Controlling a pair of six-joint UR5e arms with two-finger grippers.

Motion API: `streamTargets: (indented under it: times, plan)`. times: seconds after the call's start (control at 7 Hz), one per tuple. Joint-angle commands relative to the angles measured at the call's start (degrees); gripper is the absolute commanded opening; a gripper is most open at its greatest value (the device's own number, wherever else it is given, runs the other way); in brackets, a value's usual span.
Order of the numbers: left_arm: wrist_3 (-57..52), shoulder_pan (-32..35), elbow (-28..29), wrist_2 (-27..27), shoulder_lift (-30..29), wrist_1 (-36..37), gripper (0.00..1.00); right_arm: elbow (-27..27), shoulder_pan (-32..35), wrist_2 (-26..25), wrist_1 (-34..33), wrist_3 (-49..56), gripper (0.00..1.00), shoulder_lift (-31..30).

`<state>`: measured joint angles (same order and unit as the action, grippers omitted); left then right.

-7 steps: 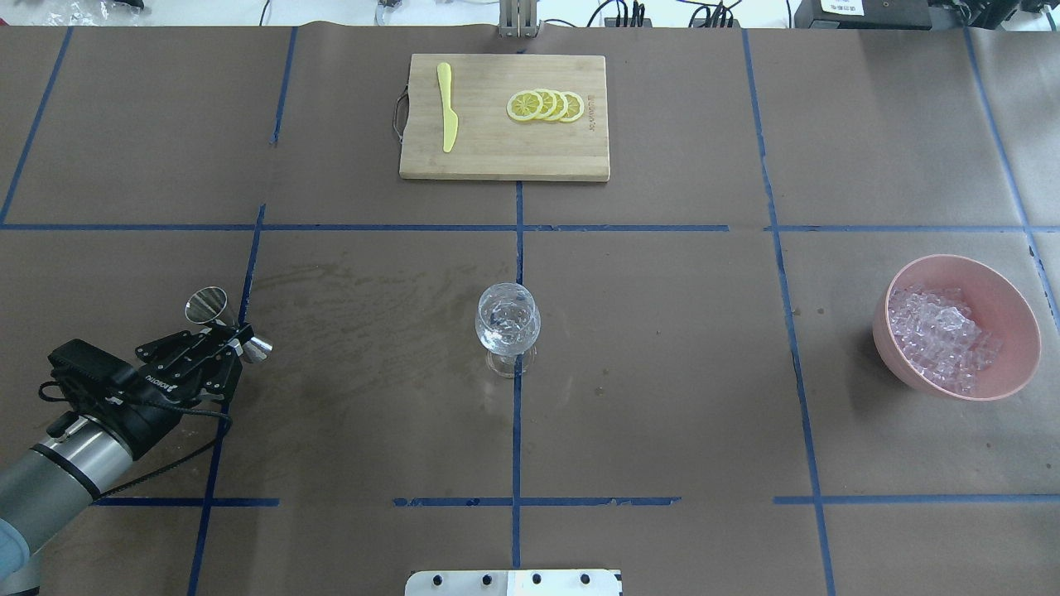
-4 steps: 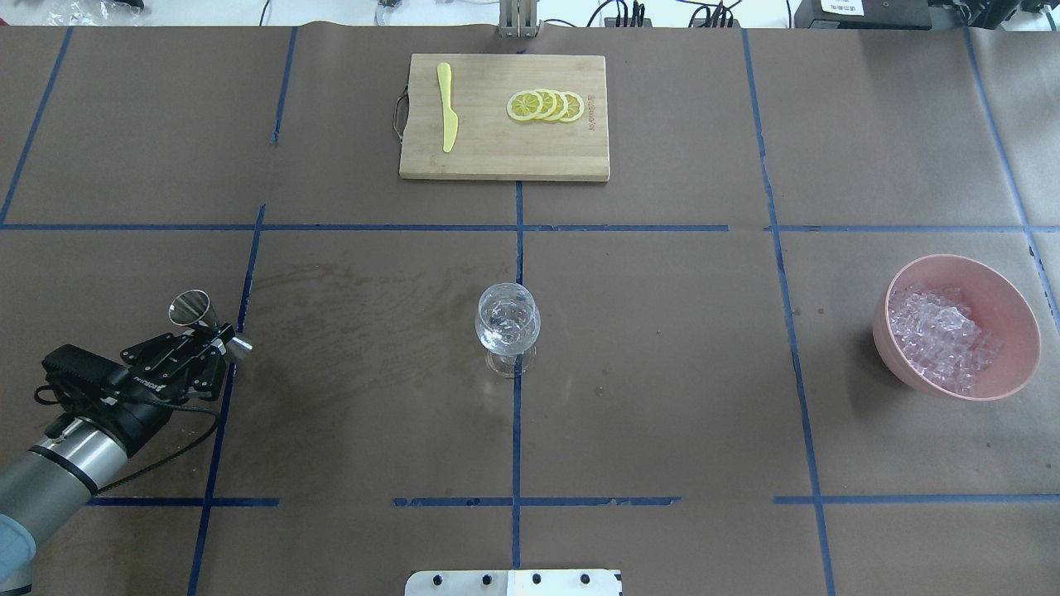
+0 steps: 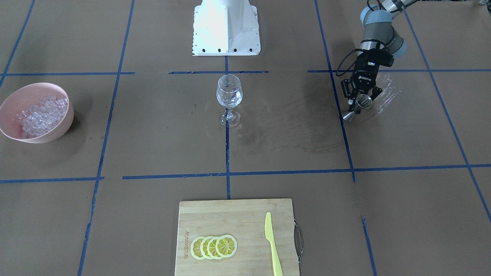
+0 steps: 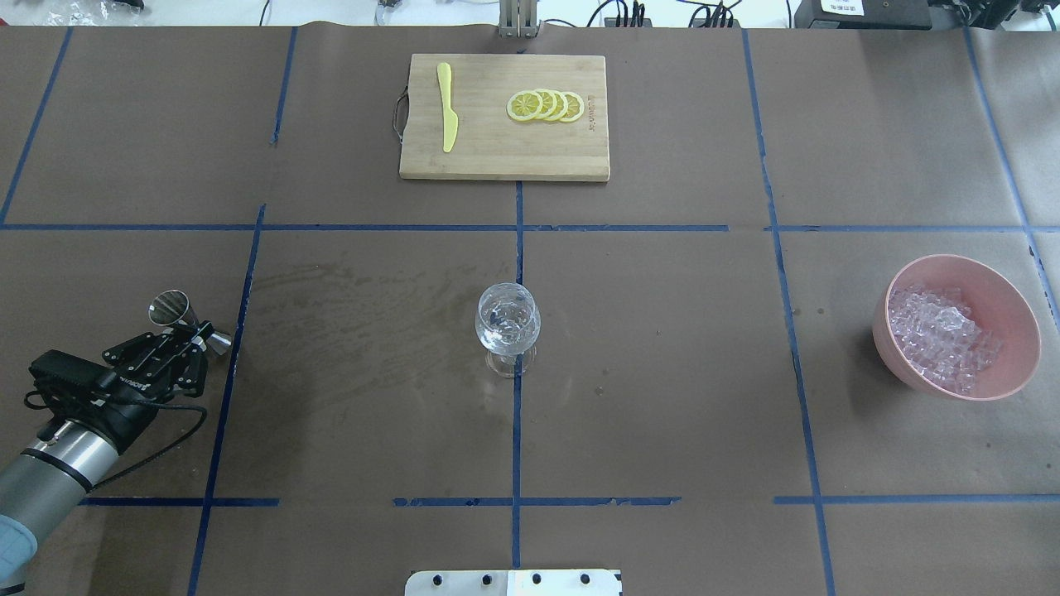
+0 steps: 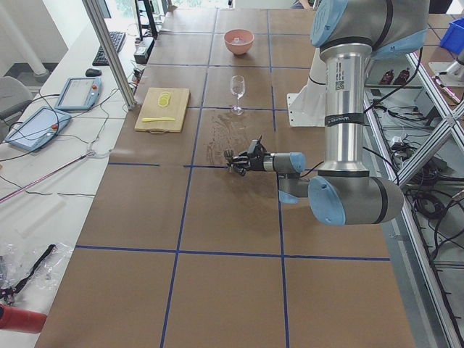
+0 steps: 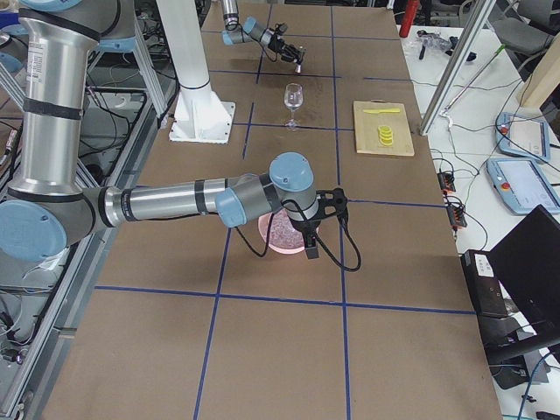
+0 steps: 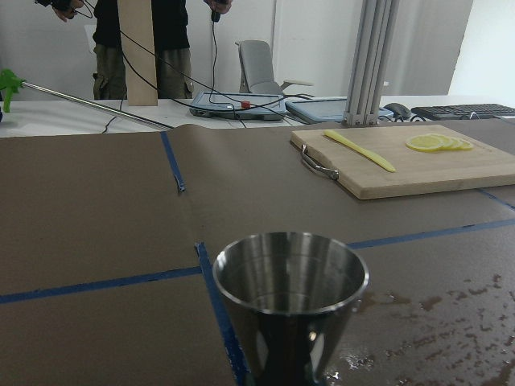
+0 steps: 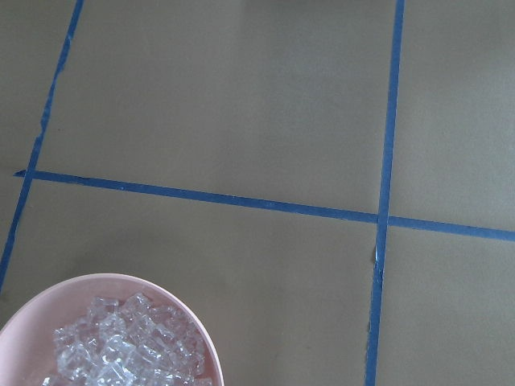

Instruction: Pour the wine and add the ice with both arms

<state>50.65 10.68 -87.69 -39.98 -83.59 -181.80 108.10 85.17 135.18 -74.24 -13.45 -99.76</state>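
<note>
overhead & front cams face each other, steep down, sharing the wine glass [image 4: 508,319]; wrist cams close.

Brown desk [image 4: 662,372] crossed by blue tape lines [image 4: 646,228]. Wine glass [image 4: 508,319] — clear. Pink bowl [image 4: 1017,302], colourless glassy ice [image 4: 940,335]. Pale bamboo cutting board [image 4: 489,153]: yellow knife [image 4: 448,108], yellow lemon slices [image 4: 546,106]. Silver jigger [image 4: 170,308] — black left end effector [image 4: 201,335].

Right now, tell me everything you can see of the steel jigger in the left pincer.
Double-ended steel jigger, polished and hourglass-shaped: wide cone on top, small cone below. The left pincer is shut on its waist, holding it about upright on the robot's left, near a blue tape line. No liquid shows near its rim in the left wrist view. Whether its base touches the table is unclear.
</note>
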Motion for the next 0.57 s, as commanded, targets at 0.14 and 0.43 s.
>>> streamTargets:
  times: [0.14,0.43]
  plan:
    - [0.06,-0.31,1.56,1.04,-0.60,-0.84,0.00,0.01,0.00,-0.09,-0.03,0.00,1.00,0.00]
    - [-0.29,-0.66,2.35,2.01,-0.69,-0.84,0.00,0.01,0.00,0.00,-0.03,0.09,1.00,0.00]
